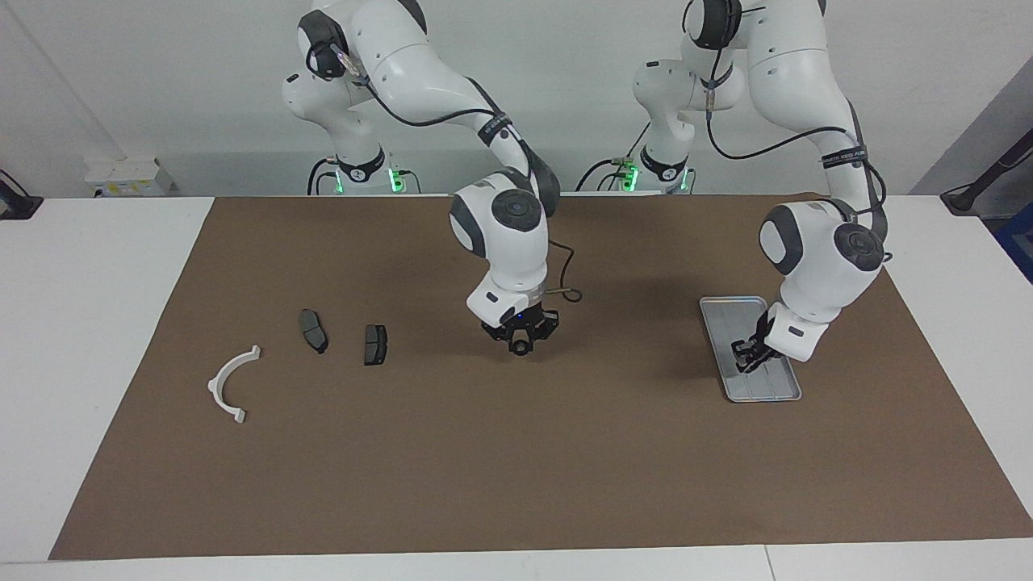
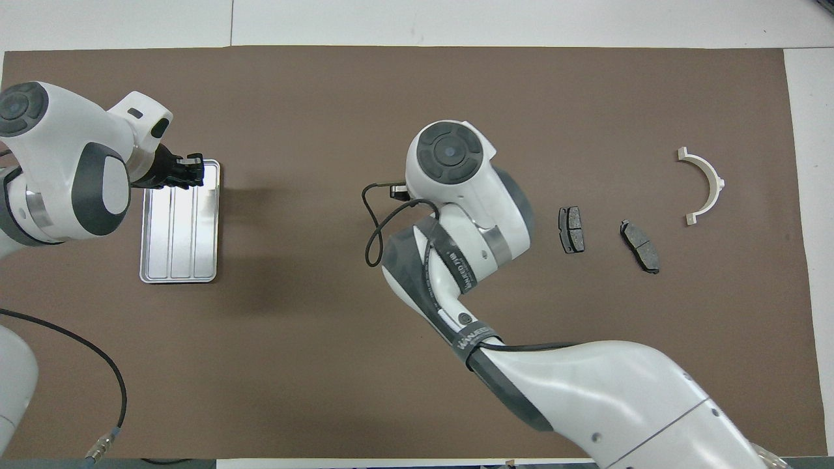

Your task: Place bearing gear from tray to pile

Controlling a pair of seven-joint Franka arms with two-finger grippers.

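The right gripper (image 1: 522, 345), fingers closed on the small dark bearing gear (image 1: 522, 349), carries it above the table toward the pile (image 1: 311, 347); a low, steady release suits. Left gripper (image 1: 747, 357) lifts from the tray (image 1: 730, 311), fingers' state unclear.

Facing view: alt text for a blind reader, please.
The right end effector holds a small dark bearing gear in the air over the brown mat, between the tray and the pile. The left end effector is over the tray.
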